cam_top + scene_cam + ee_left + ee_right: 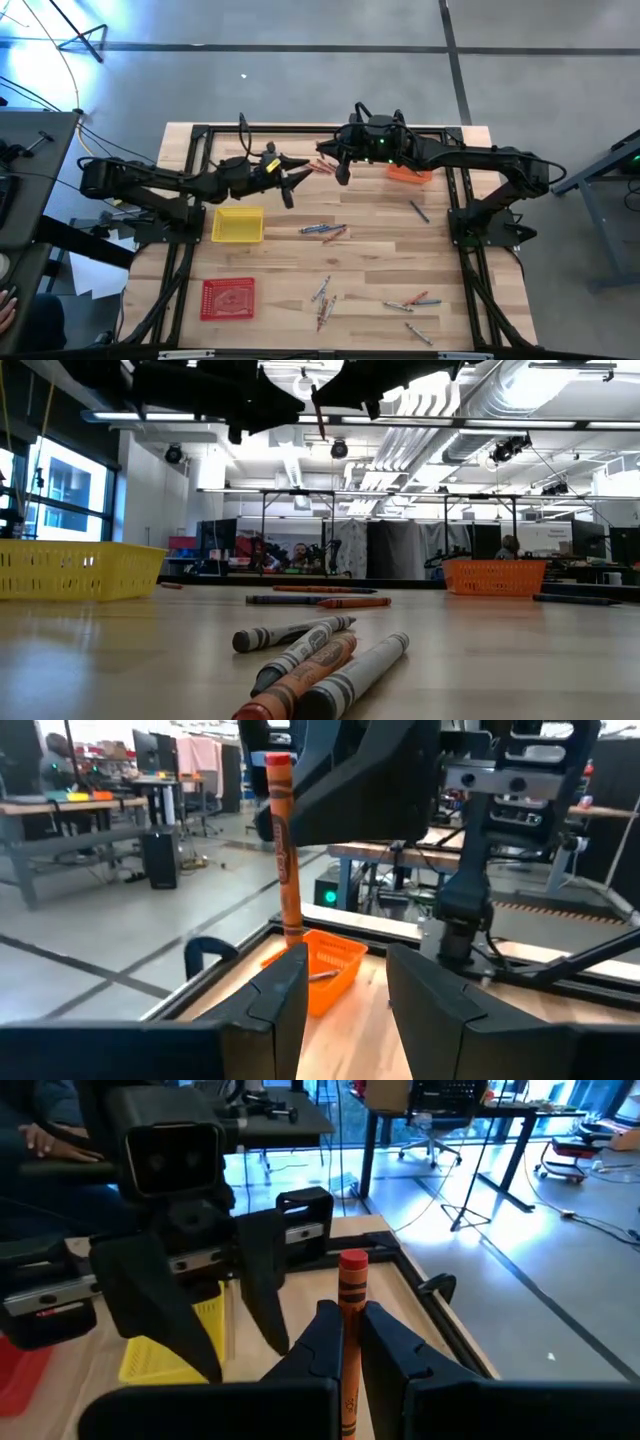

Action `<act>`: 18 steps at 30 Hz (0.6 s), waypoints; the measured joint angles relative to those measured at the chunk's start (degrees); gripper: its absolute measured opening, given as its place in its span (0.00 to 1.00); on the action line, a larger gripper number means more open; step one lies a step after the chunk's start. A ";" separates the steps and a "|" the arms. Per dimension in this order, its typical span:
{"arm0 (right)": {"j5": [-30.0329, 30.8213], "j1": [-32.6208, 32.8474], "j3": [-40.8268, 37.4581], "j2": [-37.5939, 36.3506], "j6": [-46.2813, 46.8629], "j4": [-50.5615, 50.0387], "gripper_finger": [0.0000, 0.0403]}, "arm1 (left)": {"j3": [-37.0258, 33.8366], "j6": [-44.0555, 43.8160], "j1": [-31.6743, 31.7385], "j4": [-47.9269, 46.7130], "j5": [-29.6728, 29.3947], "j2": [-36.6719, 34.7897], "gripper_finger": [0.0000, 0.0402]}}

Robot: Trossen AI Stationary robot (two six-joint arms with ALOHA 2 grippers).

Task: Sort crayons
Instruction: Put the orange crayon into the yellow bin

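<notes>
My right gripper (350,1318) is shut on an orange-brown crayon (322,165) high above the table's far middle. The crayon also shows in the left wrist view (283,840) and the low view (318,415). My left gripper (292,180) is open and faces the crayon from the table's left, its fingers (285,990) just short of it. Whether one finger touches the crayon I cannot tell. Many other crayons lie flat on the table, such as a group in the middle (323,231) and a group near the front (322,300). My right gripper pinches the crayon's wrapped shaft (351,1342) between its two fingers. The crayon stands upright across the fingers, and its red flat end (352,1263) sticks up above the fingertips. The crayon is lifted well clear of the table.
A yellow tray (238,224) stands left of the middle, a red tray (228,298) near the front left, and an orange tray (408,173) at the far right under my right arm. More loose crayons lie at the right (418,210) and front right (410,302).
</notes>
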 joint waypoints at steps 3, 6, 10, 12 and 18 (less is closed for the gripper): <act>-0.02 0.39 0.00 0.00 -0.21 -0.29 0.02 | 0.36 1.28 0.00 0.07 -0.74 -0.27 0.32; -0.82 1.17 0.00 0.00 -0.23 -0.29 0.02 | 0.66 1.51 0.04 -0.01 -0.74 -0.28 0.32; -1.57 2.39 0.00 0.00 -0.76 -0.06 0.02 | 0.92 1.42 0.02 0.11 -0.74 -0.26 0.32; -1.57 3.02 0.00 0.00 -1.40 0.20 0.02 | 0.92 1.17 0.02 0.11 -0.74 -0.24 0.32; -1.57 3.91 0.00 0.00 -1.72 1.82 0.02 | 0.92 0.39 -0.55 0.25 -0.74 -0.24 0.32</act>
